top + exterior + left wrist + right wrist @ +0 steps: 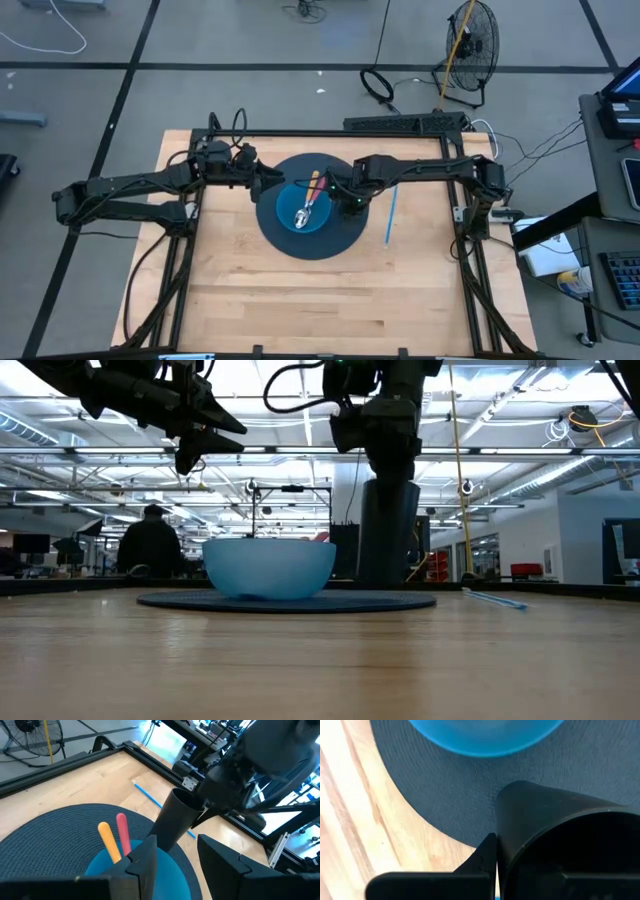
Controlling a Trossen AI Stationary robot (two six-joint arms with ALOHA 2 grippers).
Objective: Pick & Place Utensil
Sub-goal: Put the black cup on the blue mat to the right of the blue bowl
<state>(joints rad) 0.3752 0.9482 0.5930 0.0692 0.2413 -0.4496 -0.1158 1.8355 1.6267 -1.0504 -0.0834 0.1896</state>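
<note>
High view: one blue bowl [304,211] is seen on one round dark placemat [340,238] at the middle of the wooden table [300,300]. Two utensils are counted in the bowl, one with an orange handle [312,186] and one with a red handle [320,188], their handles leaning over the far rim. One blue straw [390,215] lies on the bare wood just to the right of the mat. The left gripper [268,180] is held over the mat's left edge, beside the bowl. The right gripper [343,197] is placed at the bowl's right side, over the mat.

Low view: the bowl [268,568] is seen standing on the mat [380,601], and the straw [494,599] lies flat to its right. One person [150,544] is noted in the room behind.

Left wrist view: the left gripper [175,855] is shown with its fingers parted by a moderate gap, and nothing is held between them. The two handles [116,840] lie below and beyond it.

Right wrist view: the right gripper's fingers [485,857] are seen closed together above the mat [445,795], near its edge, and a black cup is gripped by its wall.
</note>
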